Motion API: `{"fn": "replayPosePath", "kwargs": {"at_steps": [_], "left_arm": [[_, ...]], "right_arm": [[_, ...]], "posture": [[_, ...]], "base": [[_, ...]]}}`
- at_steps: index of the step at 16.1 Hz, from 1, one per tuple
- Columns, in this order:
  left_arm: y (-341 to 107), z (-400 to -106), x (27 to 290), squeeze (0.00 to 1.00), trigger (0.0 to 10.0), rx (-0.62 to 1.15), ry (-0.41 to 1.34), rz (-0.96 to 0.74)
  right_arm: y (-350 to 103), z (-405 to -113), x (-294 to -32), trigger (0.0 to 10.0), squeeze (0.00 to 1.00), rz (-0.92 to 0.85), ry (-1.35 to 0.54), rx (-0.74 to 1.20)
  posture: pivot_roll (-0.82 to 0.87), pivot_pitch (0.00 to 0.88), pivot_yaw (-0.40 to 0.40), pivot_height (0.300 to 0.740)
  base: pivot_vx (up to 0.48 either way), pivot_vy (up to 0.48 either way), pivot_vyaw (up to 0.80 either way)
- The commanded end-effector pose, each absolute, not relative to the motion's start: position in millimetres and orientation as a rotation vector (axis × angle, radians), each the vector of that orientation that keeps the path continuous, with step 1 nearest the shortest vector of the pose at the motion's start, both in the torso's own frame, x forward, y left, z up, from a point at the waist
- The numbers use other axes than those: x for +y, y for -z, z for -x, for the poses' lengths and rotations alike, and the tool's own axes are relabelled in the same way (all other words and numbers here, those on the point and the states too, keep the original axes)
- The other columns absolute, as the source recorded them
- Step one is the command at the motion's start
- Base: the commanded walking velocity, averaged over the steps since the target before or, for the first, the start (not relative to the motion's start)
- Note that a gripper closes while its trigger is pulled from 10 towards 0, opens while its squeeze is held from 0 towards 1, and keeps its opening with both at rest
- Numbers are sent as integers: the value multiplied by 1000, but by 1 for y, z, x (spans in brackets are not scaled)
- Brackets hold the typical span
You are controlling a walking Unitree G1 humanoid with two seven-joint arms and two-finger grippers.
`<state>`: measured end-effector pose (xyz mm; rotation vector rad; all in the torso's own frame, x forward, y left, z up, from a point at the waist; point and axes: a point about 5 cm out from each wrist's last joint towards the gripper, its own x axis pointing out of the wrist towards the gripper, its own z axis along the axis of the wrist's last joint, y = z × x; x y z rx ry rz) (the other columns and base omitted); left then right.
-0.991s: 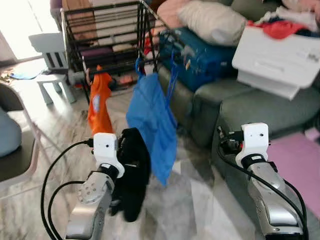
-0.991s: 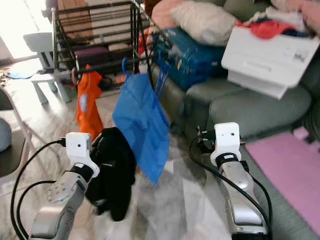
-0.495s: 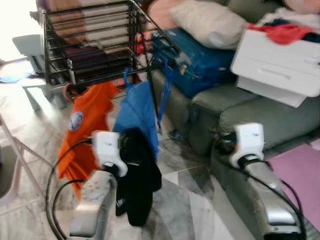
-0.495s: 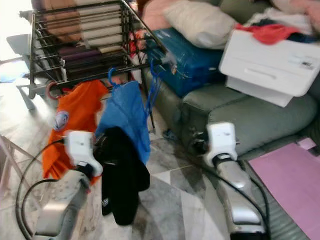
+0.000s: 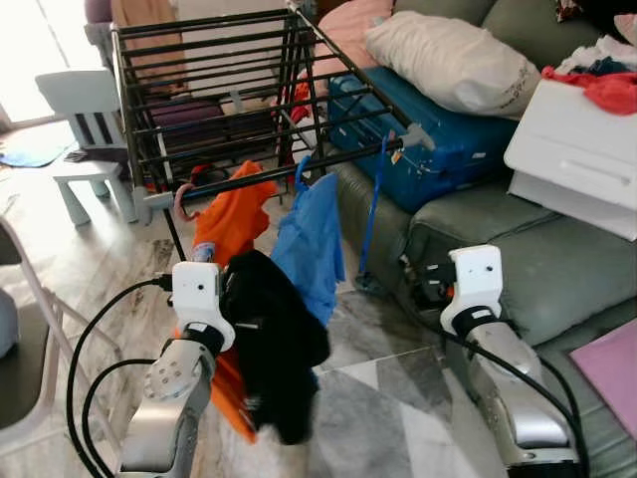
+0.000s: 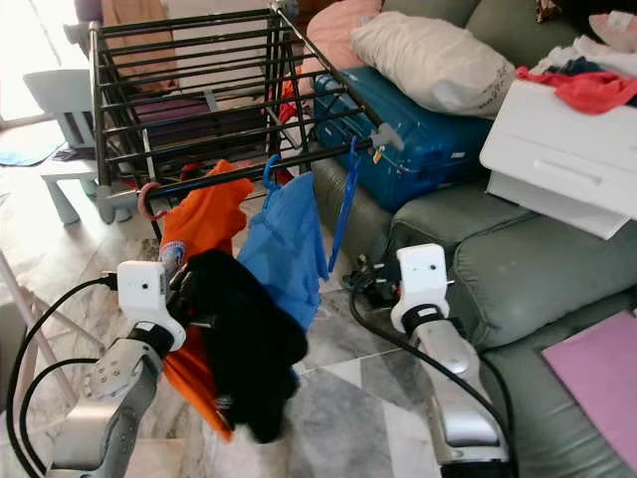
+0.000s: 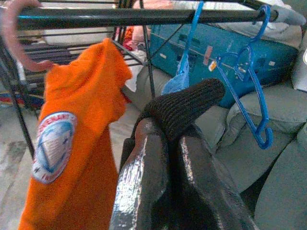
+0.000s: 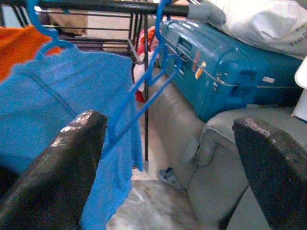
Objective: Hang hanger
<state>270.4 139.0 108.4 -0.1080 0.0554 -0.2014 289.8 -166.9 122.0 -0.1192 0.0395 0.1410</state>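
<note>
My left gripper (image 7: 168, 139) is shut on a black knit garment (image 5: 274, 349), which hangs from it below the black drying rack's front rail (image 5: 348, 157). The garment shows no hanger. On the rail hang an orange shirt (image 5: 229, 219) on a pink hanger (image 7: 14, 43), a blue shirt (image 5: 314, 244) on a blue hanger, and an empty blue hanger (image 5: 373, 199). The black garment is in front of the orange shirt's lower part. To the right, my right gripper (image 8: 168, 158) is open and holds nothing, facing the blue shirt and the empty hanger (image 8: 144, 91).
A grey-green sofa (image 5: 537, 249) on the right carries a blue suitcase (image 5: 438, 129), a pillow (image 5: 448, 60) and a white box (image 5: 577, 159). A white child's chair (image 5: 85, 129) stands at the left of the rack. Another chair (image 5: 20, 329) is at my left and a purple mat (image 5: 612, 363) at the right.
The whole view has shifted, so the camera moved. My left gripper still holds the black garment, which now overlaps the orange shirt as well as the blue one.
</note>
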Motion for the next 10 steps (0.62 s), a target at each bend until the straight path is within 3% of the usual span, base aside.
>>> {"fn": "replayPosePath", "kwargs": {"at_steps": [1, 5, 10], "left_arm": [[-117, -272, 135, 0, 10000, 19, 220, 103], [-118, -273, 132, 0, 10000, 14, 227, 97], [-117, -271, 131, 0, 10000, 20, 228, 107]], "right_arm": [[-124, -290, -170, 10000, 0, 114, -130, 35], [-125, -290, -169, 10000, 0, 113, -131, 34], [-121, -290, -169, 10000, 0, 115, -120, 55]], "posture": [[-111, 44, 11, 740], [-113, 47, 10, 740], [-109, 48, 9, 740]], "base": [[262, 401, 0], [320, 348, 0], [409, 0, 0]]}}
